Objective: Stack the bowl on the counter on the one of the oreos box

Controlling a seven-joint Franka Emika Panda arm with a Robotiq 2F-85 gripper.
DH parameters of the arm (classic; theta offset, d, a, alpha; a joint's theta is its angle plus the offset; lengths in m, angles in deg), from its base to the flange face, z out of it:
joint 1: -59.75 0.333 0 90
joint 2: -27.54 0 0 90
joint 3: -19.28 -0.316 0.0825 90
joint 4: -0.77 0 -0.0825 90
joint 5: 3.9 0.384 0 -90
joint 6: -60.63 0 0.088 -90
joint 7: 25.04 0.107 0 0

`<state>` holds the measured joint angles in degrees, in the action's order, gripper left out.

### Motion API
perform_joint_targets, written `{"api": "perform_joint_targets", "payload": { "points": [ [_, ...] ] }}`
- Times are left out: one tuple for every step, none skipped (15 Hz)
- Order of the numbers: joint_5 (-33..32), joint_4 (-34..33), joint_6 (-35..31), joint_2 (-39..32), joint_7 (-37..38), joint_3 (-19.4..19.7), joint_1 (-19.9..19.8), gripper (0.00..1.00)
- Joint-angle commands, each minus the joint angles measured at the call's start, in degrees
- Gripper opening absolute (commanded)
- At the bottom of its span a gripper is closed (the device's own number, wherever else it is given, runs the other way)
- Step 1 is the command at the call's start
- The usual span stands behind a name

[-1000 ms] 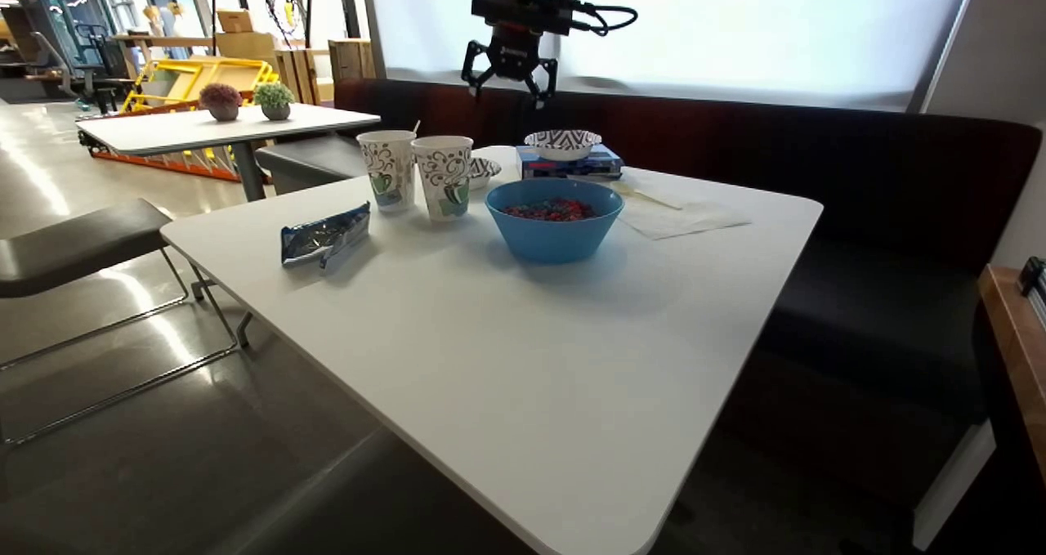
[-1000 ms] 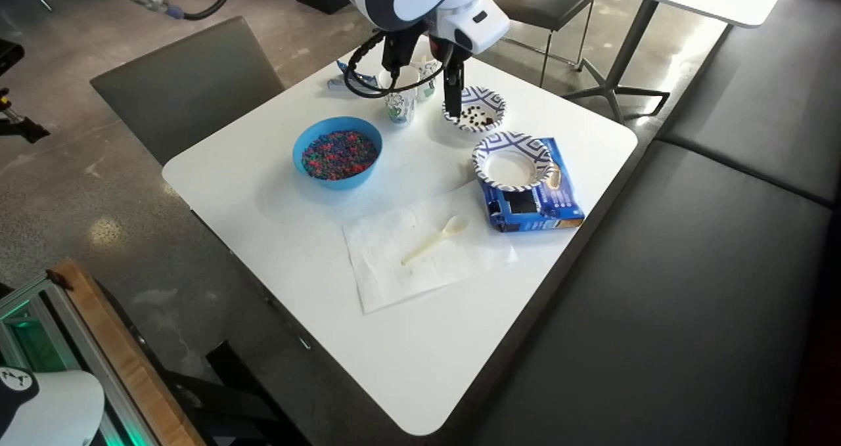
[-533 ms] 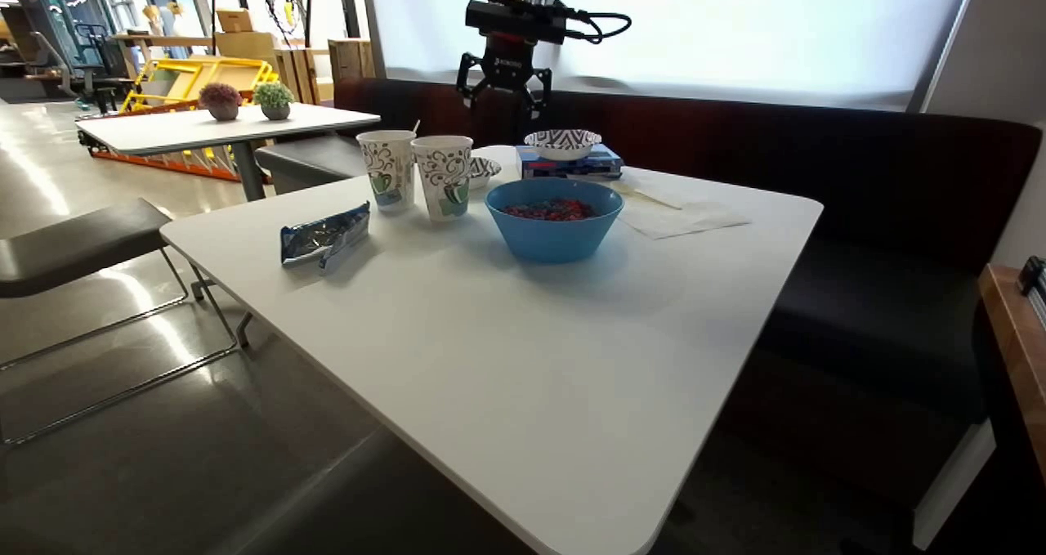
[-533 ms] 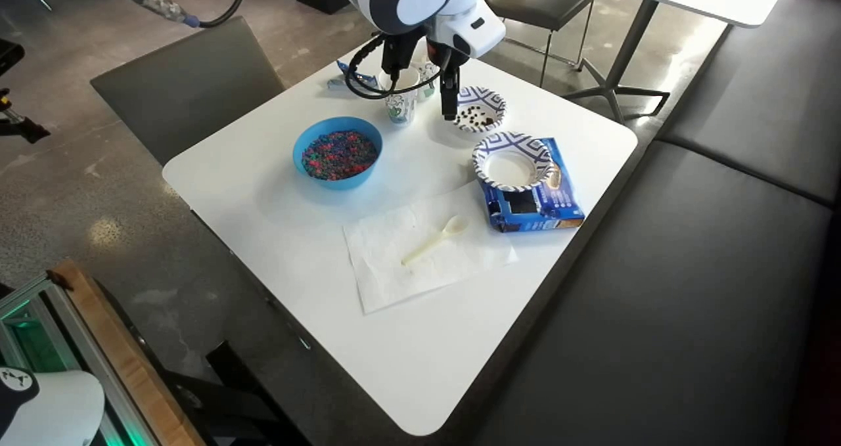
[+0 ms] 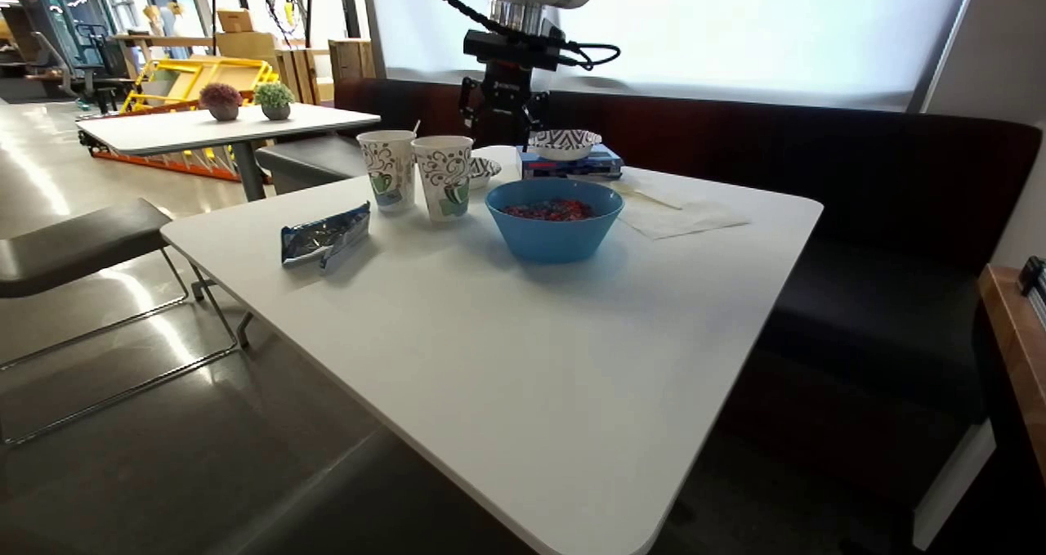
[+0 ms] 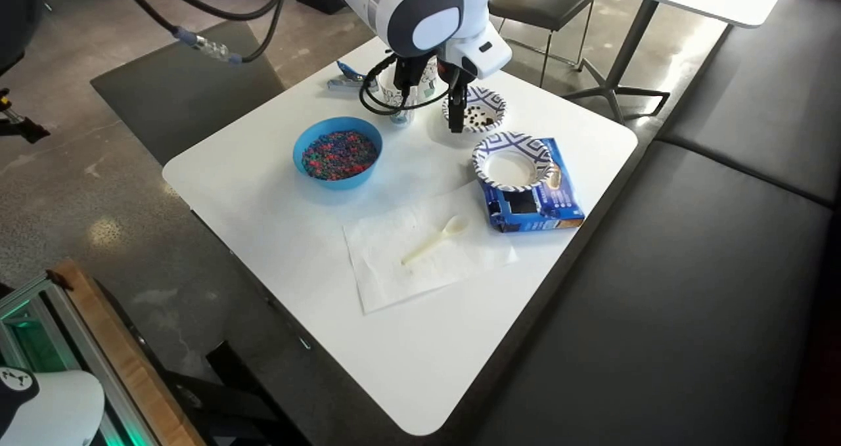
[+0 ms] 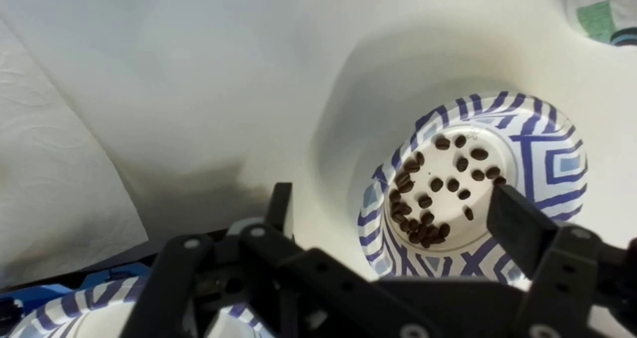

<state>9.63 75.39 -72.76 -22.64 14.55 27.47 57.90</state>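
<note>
- Step in hand, as I judge it: lining up for the grasp. The bean bowl [image 7: 562, 164], the one to be moved, sits on the table [image 6: 420, 341] just beside the oreos box [image 6: 545, 213]; the empty bowl [image 6: 509, 169] rests on top of that box.
- The gripper [image 7: 393, 203] has its fingers spread wide and has hold of nothing — in the wrist view one fingertip stands outside the bean bowl's rim, toward the box, the other over the bowl itself. Both look to be above it; contact I cannot tell.
- Next move, probably: bring the rim between the fingers, go lower, pinch, and lift level — the coffee beans [image 7: 426, 230] lie loose — then carry it across to the box and into the empty bowl.
- Against half a second ago, the gripper is lower beside the box in both exterior views; box and both bowls lie unmoved.
</note>
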Motion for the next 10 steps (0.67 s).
{"api": "perform_joint_targets", "payload": {
  "points": [
    [1.4,-8.5,0.7,-7.3,1.6,-1.6,-2.3,1.0],
    [1.4,-10.0,0.4,-8.7,1.8,-1.7,-2.7,1.0],
    [1.6,-11.2,0.5,-9.8,1.8,-2.1,-3.0,1.0],
    [1.8,-12.5,0.8,-11.0,1.8,-2.5,-3.4,1.0],
    [1.8,-13.8,0.5,-12.1,1.8,-2.7,-3.5,0.95],
    [2.0,-14.9,0.5,-13.0,1.6,-3.1,-3.8,0.88],
    [2.0,-16.0,0.6,-13.9,1.4,-3.5,-3.9,0.82],
    [2.2,-17.1,0.5,-14.7,1.2,-3.9,-4.2,0.71],
    [2.3,-18.0,0.5,-15.6,1.1,-4.3,-4.3,0.61],
    [2.3,-18.9,0.6,-16.2,1.0,-4.5,-4.3,0.53]
  ]
}}
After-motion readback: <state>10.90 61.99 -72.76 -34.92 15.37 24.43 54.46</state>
